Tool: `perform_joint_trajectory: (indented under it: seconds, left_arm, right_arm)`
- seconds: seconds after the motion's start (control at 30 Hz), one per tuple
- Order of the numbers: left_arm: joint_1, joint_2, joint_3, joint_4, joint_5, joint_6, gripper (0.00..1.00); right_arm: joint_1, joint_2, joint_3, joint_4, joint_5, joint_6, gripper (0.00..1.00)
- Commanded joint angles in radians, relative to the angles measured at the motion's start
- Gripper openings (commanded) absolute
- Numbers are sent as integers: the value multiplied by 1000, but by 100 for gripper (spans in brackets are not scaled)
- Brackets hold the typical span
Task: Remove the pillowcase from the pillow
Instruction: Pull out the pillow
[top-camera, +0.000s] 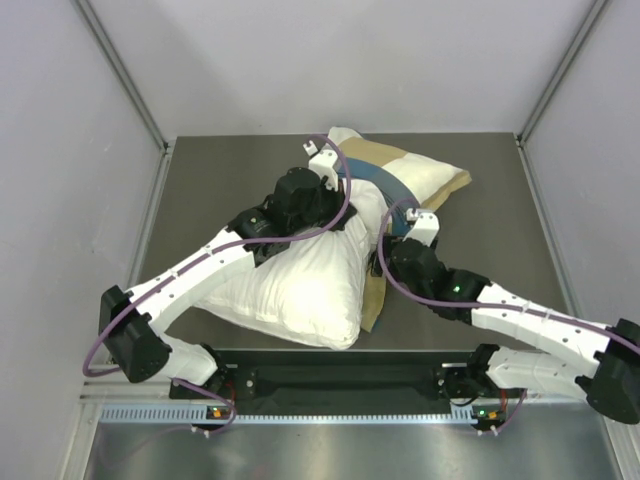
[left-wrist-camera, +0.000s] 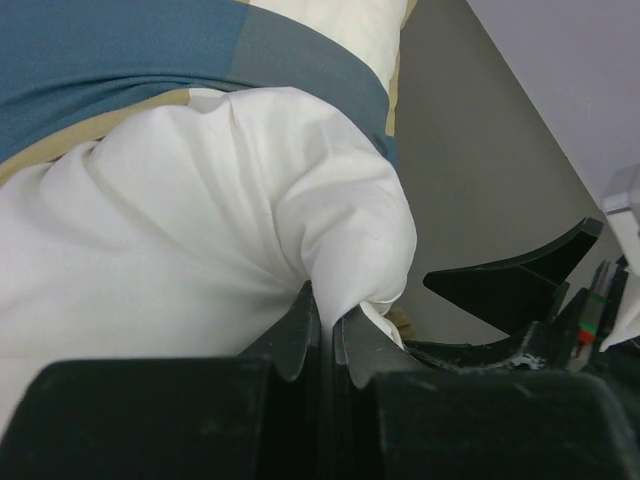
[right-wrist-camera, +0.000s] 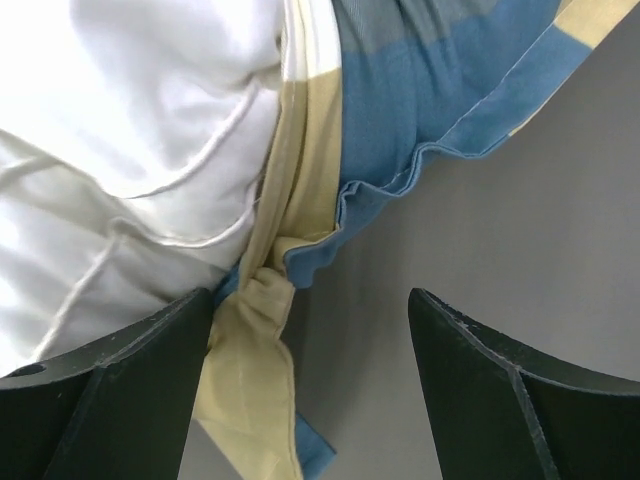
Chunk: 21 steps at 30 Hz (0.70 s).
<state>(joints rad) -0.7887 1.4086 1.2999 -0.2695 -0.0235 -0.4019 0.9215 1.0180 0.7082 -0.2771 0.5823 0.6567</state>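
Pillow (top-camera: 300, 290): on worktop (top-camera: 490, 240), mostly bared; pillowcase (top-camera: 410, 170) bunched over its far end. Left hand (left-wrist-camera: 325, 342) clamped on pillow corner. Right hand (right-wrist-camera: 308, 305) apart beside pillowcase hem. Next, likely: grip hem, pull clear.

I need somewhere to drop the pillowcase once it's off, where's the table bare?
Bare table lies far left, between the left wall and the pillow, and right, between the pillowcase and right wall. The middle is crowded by the left arm and right arm.

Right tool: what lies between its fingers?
In the right wrist view, the pillowcase, bunched beside one finger; otherwise bare table.
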Motion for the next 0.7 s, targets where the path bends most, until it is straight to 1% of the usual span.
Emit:
perform_joint_trajectory:
  seconds: [0.0, 0.13, 0.17, 0.27, 0.33, 0.4, 0.43, 0.47, 0.5, 0.53, 0.57, 0.6, 0.67]
  left_arm:
    - [16, -53, 12, 115, -43, 9, 0]
    - [16, -76, -10, 108, -29, 0, 0]
    - [16, -82, -17, 105, -17, -8, 0]
    - [16, -128, -72, 102, 19, -23, 0]
    - [16, -141, -96, 90, 75, -26, 0]
    - [16, -166, -140, 87, 138, -31, 0]
    - [16, -175, -160, 92, 161, -38, 0]
    - [16, -184, -178, 107, 193, -40, 0]
    - [16, -200, -212, 111, 256, -44, 0]
    - [14, -207, -227, 119, 290, -43, 0]
    - [14, -215, -243, 121, 316, -43, 0]
    - [13, -223, -267, 121, 371, -38, 0]
    - [9, -237, -301, 115, 416, -23, 0]
  right_arm:
    - [14, 56, 37, 33, 43, 17, 79]
    - [10, 120, 48, 56, 125, 29, 79]
    - [8, 135, 51, 65, 172, 30, 79]
    - [-16, 157, 62, 96, 272, 20, 75]
    - [-50, 162, 65, 139, 304, 2, 70]
    - [-72, 165, 48, 214, 332, -34, 60]
    - [-97, 163, 40, 255, 330, -73, 45]
    - [-114, 171, 25, 345, 305, -97, 33]
    - [-133, 178, 22, 381, 282, -121, 19]
    - [-165, 188, 23, 401, 262, -140, 0]
    - [-177, 204, 37, 412, 245, -164, 0]
    - [-191, 215, 48, 430, 235, -187, 0]
    - [-225, 244, 88, 431, 229, -242, 0]
